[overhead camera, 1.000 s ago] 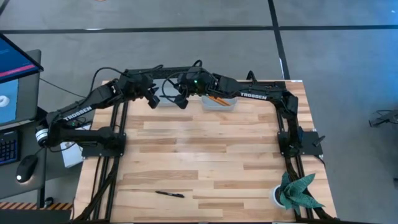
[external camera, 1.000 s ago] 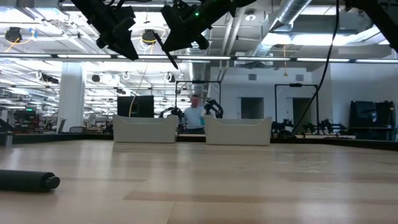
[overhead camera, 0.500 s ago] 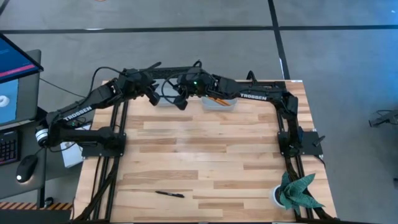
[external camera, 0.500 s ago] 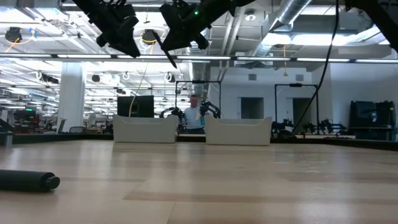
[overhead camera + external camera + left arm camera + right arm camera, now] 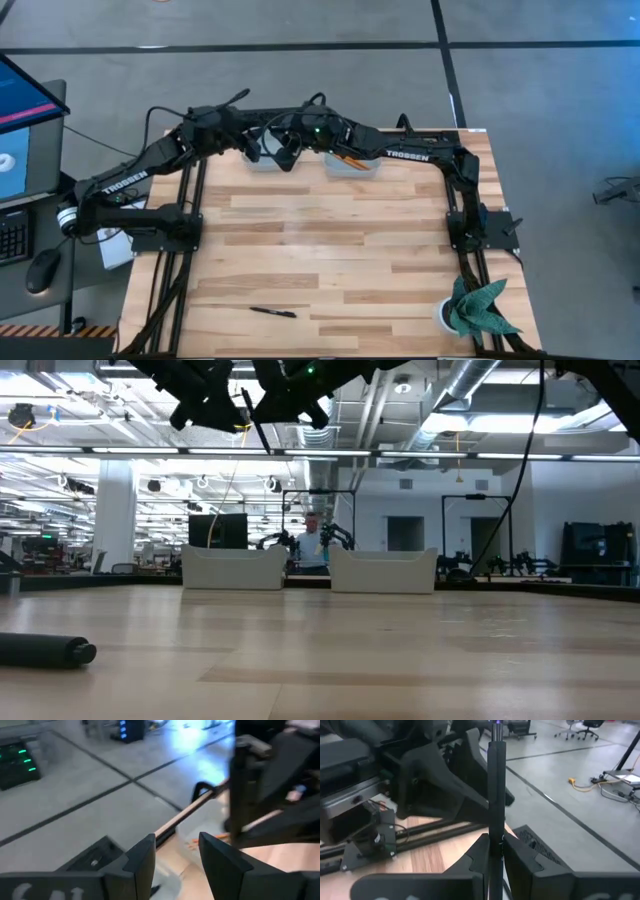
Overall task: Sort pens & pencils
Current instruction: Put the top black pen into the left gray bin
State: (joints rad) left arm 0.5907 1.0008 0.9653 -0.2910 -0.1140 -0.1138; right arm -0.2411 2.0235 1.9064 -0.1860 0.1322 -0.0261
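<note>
My right gripper (image 5: 288,153) hovers high over the table's far edge, above the left white tray (image 5: 262,163), and is shut on a black pen (image 5: 496,795). Close to its left, my left gripper (image 5: 253,148) faces it with fingers open (image 5: 175,855) and nothing between them. Orange pencils (image 5: 350,158) lie in the right white tray (image 5: 358,170). Another black pen (image 5: 272,312) lies flat on the wood near the front edge. My right gripper pinches the pen's shaft (image 5: 496,827) between its two fingers, which lie across it. The fingers come nearly level from the table's right. The pen is lifted well clear, and its free length (image 5: 258,430) slants down below the gripper.
A potted plant (image 5: 478,308) stands at the front right corner. A monitor and keyboard sit off the table's left. In the low view both trays (image 5: 232,568) stand at the far edge, and a person (image 5: 315,550) shows in the room beyond.
Both grippers have tipped upward and risen slightly. My left gripper has also rolled and edged toward the far edge, nearer the right gripper. The held pen has swung a little higher and steeper.
</note>
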